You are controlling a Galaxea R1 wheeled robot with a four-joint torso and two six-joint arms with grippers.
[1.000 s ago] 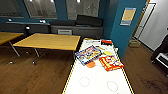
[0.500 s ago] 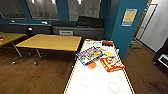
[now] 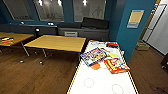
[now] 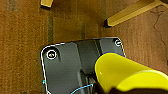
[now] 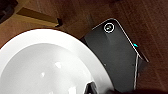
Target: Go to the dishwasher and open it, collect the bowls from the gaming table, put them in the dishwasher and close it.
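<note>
Dark brown wooden floor [image 3: 37, 75] across the room, seen also under both wrists. At 5 o'clock in the head view, close by, long gaming counter with white top and yellow edge [image 3: 105, 82]. At 10 o'clock from it, plain yellow-topped counter [image 3: 57, 43], well apart from the white top.

Against one second ago, whole head view shifted: gaming counter now lower and more toward 4 o'clock, yellow-topped counter more to the middle. To be read as a move of the camera, so of the robot's base or torso, not of the things. Judged meaning for the task: robot driving or turning beside the gaming counter with bowls already taken up, so collecting mostly done and carrying stage in hand.

On the far half of the gaming counter: flat blue game box [image 3: 93, 56] and, at 4 o'clock from it, red game box [image 3: 116, 65]. Between them, small orange round thing [image 3: 95, 66]; bowl or disc, cannot tell.

In the right wrist view, glossy white round bowl [image 5: 47, 67] high over the floor, inside bare with only light spots; right gripper [image 5: 92, 88] at its rim, judged closed on it. In the left wrist view, bright yellow plastic bowl [image 4: 125, 72], seen from outside, inside hidden; left gripper [image 4: 96, 86] judged clamped on it too.
</note>
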